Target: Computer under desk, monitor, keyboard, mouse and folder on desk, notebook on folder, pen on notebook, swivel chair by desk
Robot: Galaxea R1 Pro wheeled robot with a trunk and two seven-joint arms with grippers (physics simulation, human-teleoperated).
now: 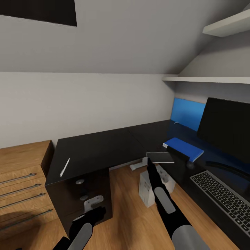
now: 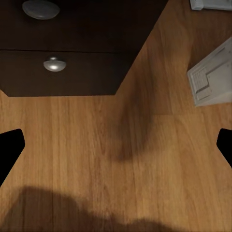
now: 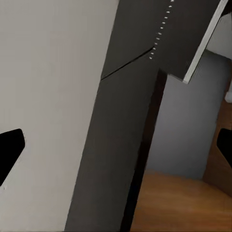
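The blue folder (image 1: 183, 147) lies on the black desk (image 1: 104, 146), in front of the monitor (image 1: 225, 128). The keyboard (image 1: 224, 201) lies nearer me, with a small dark mouse (image 1: 190, 165) between it and the folder. The dark notebook (image 1: 159, 157) (image 3: 164, 34) sits flat at the desk's inner corner, just past my open right gripper (image 1: 149, 162) (image 3: 116, 150); I cannot tell whether they touch. The white pen (image 1: 65, 167) lies on the desk's left wing. The grey computer (image 1: 152, 187) (image 2: 212, 77) stands on the floor. My left gripper (image 1: 96, 212) (image 2: 116, 150) hangs open over the floor. The swivel chair is out of view.
Black drawers with silver knobs (image 1: 81, 194) (image 2: 54, 64) stand under the desk's left wing, close to my left gripper. Oak drawers (image 1: 21, 180) stand at the far left. A blue wall panel (image 1: 187, 113) and grey shelves (image 1: 208, 79) are behind the monitor.
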